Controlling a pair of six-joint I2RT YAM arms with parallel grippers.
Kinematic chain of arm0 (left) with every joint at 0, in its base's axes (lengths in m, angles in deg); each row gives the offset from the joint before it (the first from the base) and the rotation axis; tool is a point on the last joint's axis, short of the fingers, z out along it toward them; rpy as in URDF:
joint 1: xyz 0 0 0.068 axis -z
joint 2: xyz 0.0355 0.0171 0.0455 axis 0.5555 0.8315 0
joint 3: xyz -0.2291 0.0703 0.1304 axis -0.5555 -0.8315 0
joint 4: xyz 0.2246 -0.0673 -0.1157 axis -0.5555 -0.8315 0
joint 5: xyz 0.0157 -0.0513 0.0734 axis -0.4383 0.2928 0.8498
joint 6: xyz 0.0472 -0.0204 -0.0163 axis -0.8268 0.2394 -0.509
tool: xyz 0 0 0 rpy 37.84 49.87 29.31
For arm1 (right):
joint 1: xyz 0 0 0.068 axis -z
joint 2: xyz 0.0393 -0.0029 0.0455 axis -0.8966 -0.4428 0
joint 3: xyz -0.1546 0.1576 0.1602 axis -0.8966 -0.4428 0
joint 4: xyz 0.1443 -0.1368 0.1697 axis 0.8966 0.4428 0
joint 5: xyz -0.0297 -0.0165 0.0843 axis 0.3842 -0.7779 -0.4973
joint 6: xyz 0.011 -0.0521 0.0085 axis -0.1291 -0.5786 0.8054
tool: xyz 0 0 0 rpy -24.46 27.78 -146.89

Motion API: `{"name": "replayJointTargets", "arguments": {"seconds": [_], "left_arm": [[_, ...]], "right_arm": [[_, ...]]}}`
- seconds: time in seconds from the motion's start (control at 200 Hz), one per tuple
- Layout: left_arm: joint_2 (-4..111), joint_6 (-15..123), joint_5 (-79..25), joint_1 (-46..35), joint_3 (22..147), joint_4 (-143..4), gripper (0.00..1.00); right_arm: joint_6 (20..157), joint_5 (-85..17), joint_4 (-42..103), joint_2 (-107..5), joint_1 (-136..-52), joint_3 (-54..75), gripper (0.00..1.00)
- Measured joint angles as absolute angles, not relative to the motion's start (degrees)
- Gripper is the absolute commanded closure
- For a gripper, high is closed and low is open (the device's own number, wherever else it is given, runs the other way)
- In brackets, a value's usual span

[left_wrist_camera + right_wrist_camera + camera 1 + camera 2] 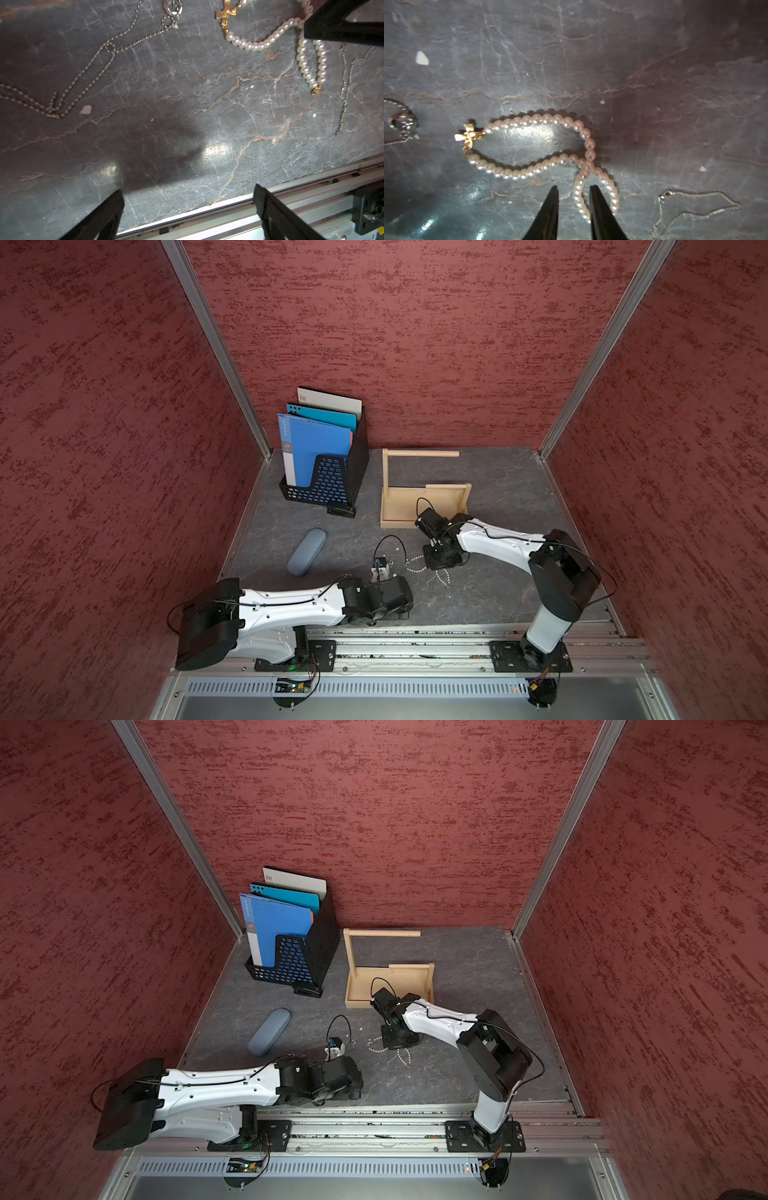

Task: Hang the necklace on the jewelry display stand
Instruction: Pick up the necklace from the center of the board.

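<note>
A pearl necklace point(537, 120) with a gold bow charm point(470, 135) lies in loops on the dark marbled table, seen in both top views point(415, 563) point(376, 1045). My right gripper point(573, 188) points down onto it. Its jaws stand narrowly apart, above one pearl strand point(579, 195) that lies on the table; the other strand lies outside. The pale wooden jewelry display stand point(399, 506) point(365, 988) sits just behind the right arm, its long dowel arm point(419, 453) bare. My left gripper point(188, 187) hangs open over bare table near the front rail, holding nothing.
A silver ball chain point(108, 45) with a ring lies left of the pearls, and a thin silver chain point(695, 199) on their other side. A black mesh file rack point(328, 477) with folders stands back left, beside a small black object point(341, 511). A grey case point(306, 551) lies nearer.
</note>
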State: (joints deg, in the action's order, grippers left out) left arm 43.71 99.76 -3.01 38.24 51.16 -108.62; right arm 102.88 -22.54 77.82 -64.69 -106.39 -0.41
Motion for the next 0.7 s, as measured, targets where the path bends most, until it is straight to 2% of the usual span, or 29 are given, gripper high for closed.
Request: {"name": "replayJointTargets", "arguments": {"seconds": [0.316, 0.396, 0.541, 0.701], "left_arm": [[50.0, 96.1, -5.2, 37.9, 54.6, -107.1, 0.00], [50.5, 95.5, -5.8, 37.8, 54.8, -106.5, 0.00], [50.6, 94.5, -6.2, 37.2, 54.8, -106.2, 0.00], [49.3, 93.4, -4.9, 36.8, 55.0, -106.9, 0.00]], "right_arm": [[101.8, -20.9, 77.3, -68.9, -106.4, 2.1, 0.73], [101.5, -20.5, 77.2, -68.5, -106.4, 1.5, 0.78], [100.6, -20.0, 77.4, -66.9, -106.4, -0.2, 1.00], [98.7, -19.6, 78.4, -63.4, -106.4, -1.2, 1.00]]}}
